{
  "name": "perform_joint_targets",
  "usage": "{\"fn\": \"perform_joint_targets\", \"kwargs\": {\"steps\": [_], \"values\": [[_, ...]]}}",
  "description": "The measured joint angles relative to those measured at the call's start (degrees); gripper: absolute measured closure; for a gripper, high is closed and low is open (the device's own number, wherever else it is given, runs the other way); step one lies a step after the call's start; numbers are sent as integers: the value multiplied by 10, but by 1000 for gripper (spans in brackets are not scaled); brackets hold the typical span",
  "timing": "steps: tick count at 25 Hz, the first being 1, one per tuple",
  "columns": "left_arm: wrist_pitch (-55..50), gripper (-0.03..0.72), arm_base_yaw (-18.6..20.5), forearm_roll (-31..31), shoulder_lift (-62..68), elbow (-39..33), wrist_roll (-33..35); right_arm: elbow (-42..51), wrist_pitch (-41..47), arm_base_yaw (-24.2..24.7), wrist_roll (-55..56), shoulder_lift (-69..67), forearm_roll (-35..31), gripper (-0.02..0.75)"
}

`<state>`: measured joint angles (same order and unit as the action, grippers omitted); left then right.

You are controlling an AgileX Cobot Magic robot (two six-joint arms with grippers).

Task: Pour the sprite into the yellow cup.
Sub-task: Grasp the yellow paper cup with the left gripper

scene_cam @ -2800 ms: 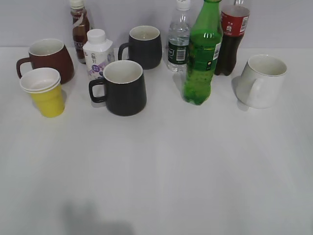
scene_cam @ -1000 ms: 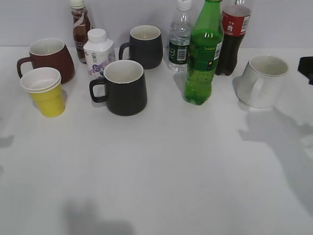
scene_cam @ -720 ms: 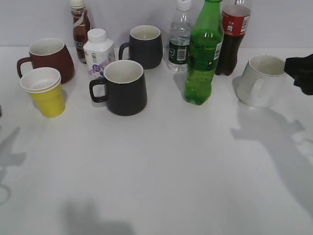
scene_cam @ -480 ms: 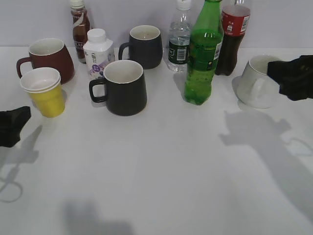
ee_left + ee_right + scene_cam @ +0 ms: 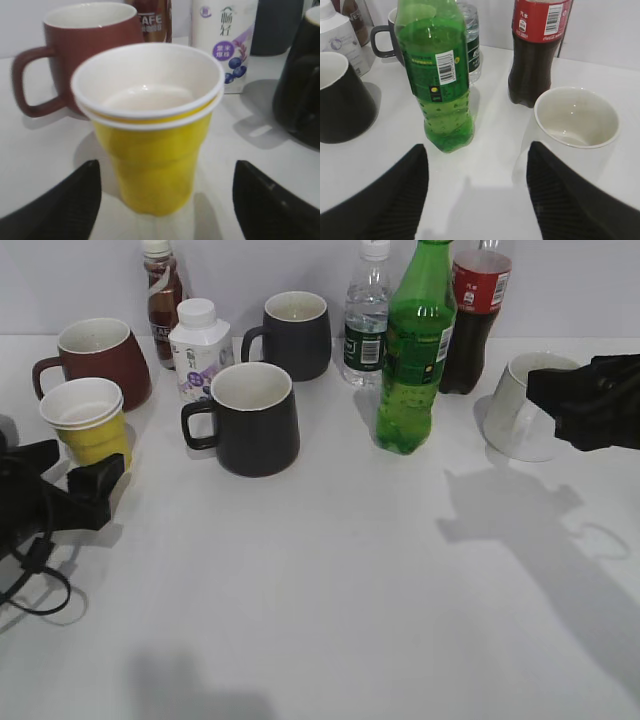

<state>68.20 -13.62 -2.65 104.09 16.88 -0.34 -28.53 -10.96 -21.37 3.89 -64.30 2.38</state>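
1. Yellow cup (image 5: 88,428): upright on the bench (image 5: 330,580), at 5 o'clock of the brown mug (image 5: 98,358), empty.
2. Sprite bottle (image 5: 412,350): upright, capped, at 9 o'clock of the white mug (image 5: 520,412).
3. Left end effector (image 5: 165,210): spread, cup between fingers, untouched.
4. Right end effector (image 5: 477,200): spread, short of the bottle.

left pincer (image 5: 72,477) moved in beside yellow cup (image 5: 88,426), right pincer (image 5: 560,400) advanced
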Motion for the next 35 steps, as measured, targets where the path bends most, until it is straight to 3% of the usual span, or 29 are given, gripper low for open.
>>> {"fn": "perform_joint_targets", "kwargs": {"steps": [19,35], "values": [[18,76,0,-1,131,124,0,0,-31,0,19,0,-1,274],[12,106,1,0,133,150,3,0,-34,0,20,-14,0,275]]}}
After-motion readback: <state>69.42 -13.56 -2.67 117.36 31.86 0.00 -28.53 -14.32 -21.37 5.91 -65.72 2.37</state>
